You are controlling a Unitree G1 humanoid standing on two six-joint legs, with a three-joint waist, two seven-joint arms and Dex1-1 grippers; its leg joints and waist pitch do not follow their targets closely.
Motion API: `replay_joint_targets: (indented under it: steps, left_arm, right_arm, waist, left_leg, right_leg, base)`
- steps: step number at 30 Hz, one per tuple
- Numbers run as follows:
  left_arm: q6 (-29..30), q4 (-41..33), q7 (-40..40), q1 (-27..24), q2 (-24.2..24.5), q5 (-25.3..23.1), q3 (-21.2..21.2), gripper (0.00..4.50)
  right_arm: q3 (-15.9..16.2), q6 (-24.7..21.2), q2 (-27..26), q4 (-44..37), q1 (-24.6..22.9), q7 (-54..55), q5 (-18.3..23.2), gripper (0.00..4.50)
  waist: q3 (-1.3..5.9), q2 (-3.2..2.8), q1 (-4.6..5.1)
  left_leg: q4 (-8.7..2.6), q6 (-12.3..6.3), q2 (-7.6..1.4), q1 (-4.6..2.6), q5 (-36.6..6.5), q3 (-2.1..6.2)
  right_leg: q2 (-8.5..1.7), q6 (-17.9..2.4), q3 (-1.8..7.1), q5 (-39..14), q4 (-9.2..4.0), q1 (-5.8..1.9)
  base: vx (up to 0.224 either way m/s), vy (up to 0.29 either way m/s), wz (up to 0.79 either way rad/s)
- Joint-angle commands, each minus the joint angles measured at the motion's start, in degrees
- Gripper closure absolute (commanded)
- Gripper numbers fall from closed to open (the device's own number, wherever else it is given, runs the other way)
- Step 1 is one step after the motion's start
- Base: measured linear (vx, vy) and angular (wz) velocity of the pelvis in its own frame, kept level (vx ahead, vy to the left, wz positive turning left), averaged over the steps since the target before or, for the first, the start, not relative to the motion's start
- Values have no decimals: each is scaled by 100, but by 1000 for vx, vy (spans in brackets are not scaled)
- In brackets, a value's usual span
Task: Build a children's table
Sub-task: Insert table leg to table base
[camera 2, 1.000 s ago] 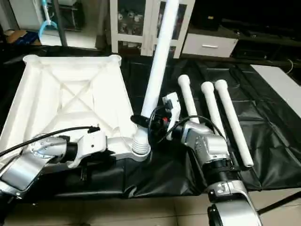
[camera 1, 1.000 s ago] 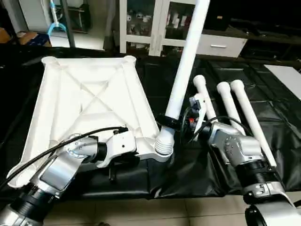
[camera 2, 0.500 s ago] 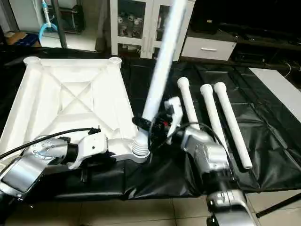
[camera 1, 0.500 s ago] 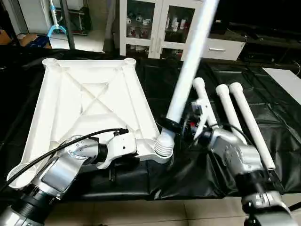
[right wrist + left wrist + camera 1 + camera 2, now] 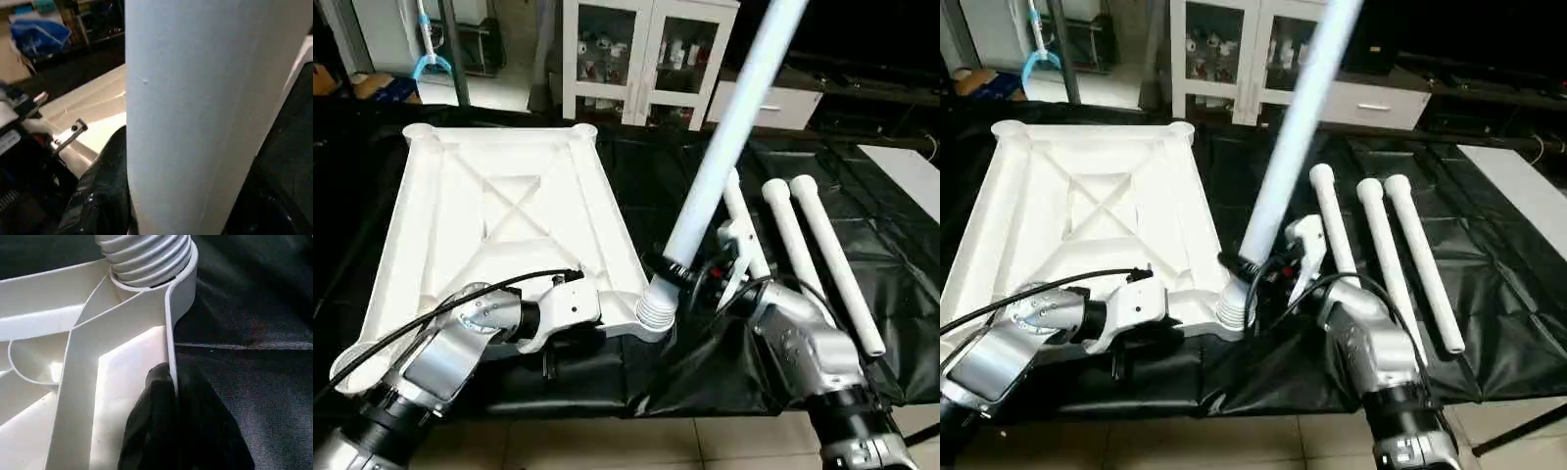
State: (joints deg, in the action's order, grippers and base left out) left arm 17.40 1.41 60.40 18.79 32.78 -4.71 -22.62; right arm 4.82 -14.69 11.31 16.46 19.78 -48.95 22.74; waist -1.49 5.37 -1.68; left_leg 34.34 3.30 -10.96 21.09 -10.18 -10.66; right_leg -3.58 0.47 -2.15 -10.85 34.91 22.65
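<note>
Tabletop (image 5: pixel 499 215) is lying underside up on black sheeting (image 5: pixel 901 235), its X-braced ribs facing the camera, and everything else is best placed from it. At its near right corner a ribbed socket (image 5: pixel 655 311) is taking the flared end of a leg (image 5: pixel 724 137), which is leaning up and away from the tabletop, toward the cabinet (image 5: pixel 646 59) beyond the far edge; the leg's top is running out of the head views, so its upper end is cut off. How deep it is sitting in the socket is hard to judge, since the right gripper (image 5: pixel 677 270) is covering the stretch just above the threads.

That right gripper is clamping the leg low down, both black fingers (image 5: pixel 105 196) showing in the right wrist view, one on each side of the tube. The left gripper (image 5: pixel 168 411) is pinching the tabletop's near rim just beside the socket, fingers closed on the thin wall with one on each side; in the head views its fingers are lost under the white wrist housing and a black cable (image 5: pixel 431 311).

Three spare legs (image 5: pixel 803 245) are lying side by side on the sheeting to the right of the tabletop, well apart from it, the nearest partly hidden behind the right arm.
</note>
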Motion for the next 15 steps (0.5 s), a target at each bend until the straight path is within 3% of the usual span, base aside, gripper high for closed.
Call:
replay_joint_targets:
  steps: [1, 14, 15]
  left_arm:
    - [-59, 58, 17, -102, -61, 49, -163, 450]
    - [-42, 55, -33, -129, -91, -3, -142, 450]
    - [-40, 54, -46, -136, -95, -11, -137, 450]
  right_arm:
    - [21, -162, 348, 354, -341, 320, -640, 268]
    - [312, 15, 453, -151, -819, 254, -696, 268]
    - [282, 43, 437, -210, -888, 287, -688, 268]
  waist:
    - [137, -61, 86]
    - [129, -37, 92]
    - [125, 15, 97]
  left_leg:
    - [-511, 391, -241, -170, -2870, 181]
    - [-532, 358, -242, -159, -3045, 196]
    - [-525, 347, -244, -167, -3079, 195]
  right_leg:
    - [-404, -442, 215, -3333, -623, 57]
    - [-409, -366, 222, -3412, -653, 80]
    - [-413, -322, 217, -3558, -673, 94]
  base:
    - [0, 0, 0]
    - [0, 0, 0]
    - [0, 0, 0]
